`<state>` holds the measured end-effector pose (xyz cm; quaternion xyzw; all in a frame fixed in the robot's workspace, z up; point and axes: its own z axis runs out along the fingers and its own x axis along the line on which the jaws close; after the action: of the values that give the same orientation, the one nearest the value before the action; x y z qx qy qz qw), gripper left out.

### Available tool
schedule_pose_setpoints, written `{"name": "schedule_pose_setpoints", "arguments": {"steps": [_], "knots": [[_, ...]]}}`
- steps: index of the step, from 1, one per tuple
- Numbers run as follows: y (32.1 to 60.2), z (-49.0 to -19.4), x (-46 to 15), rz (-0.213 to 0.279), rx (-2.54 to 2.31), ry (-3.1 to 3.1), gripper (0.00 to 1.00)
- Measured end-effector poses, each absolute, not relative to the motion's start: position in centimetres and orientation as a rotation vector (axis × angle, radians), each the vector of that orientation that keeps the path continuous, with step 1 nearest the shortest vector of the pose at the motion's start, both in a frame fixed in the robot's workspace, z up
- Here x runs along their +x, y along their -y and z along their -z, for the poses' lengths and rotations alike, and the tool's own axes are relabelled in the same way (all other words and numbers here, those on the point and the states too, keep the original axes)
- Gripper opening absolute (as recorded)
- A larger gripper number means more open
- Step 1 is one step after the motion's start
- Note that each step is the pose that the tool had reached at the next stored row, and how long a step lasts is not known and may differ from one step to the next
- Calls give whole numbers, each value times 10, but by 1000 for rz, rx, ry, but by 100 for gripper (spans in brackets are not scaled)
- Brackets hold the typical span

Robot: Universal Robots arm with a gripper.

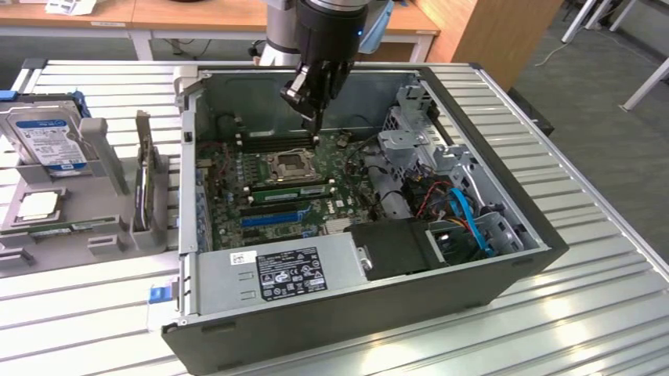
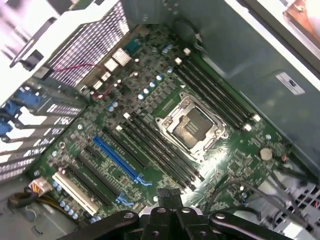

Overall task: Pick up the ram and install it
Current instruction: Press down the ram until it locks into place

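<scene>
In the exterior view, a narrow green stick that looks like the ram [image 1: 290, 189] sits in a memory slot just in front of the CPU socket [image 1: 290, 164] on the motherboard [image 1: 235, 219]. My gripper [image 1: 310, 119] hangs inside the open computer case [image 1: 366, 313], over the back memory slots [image 1: 274, 141] and apart from the stick. Its fingers are shut with nothing between them. The wrist view looks down on the board from some height. There the shut gripper [image 2: 169, 194] is over the board's edge, near the black memory slots [image 2: 160, 150] beside the socket [image 2: 190, 127].
A grey power supply [image 1: 282, 270] fills the case's front. A metal drive cage [image 1: 418, 149] and blue cables [image 1: 465, 215] crowd the exterior view's right. Left of the case, a tray holds a hard drive [image 1: 47, 141] and a chip [image 1: 37, 205]. A blue expansion slot [image 2: 117, 160] crosses the board.
</scene>
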<state>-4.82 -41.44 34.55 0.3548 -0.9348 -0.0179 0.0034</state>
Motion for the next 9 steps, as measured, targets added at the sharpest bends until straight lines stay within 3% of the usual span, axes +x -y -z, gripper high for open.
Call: {"name": "schedule_pose_setpoints", "arguments": {"steps": [9], "knots": [[414, -345, -48, 57, 905, 3003, 10]]}}
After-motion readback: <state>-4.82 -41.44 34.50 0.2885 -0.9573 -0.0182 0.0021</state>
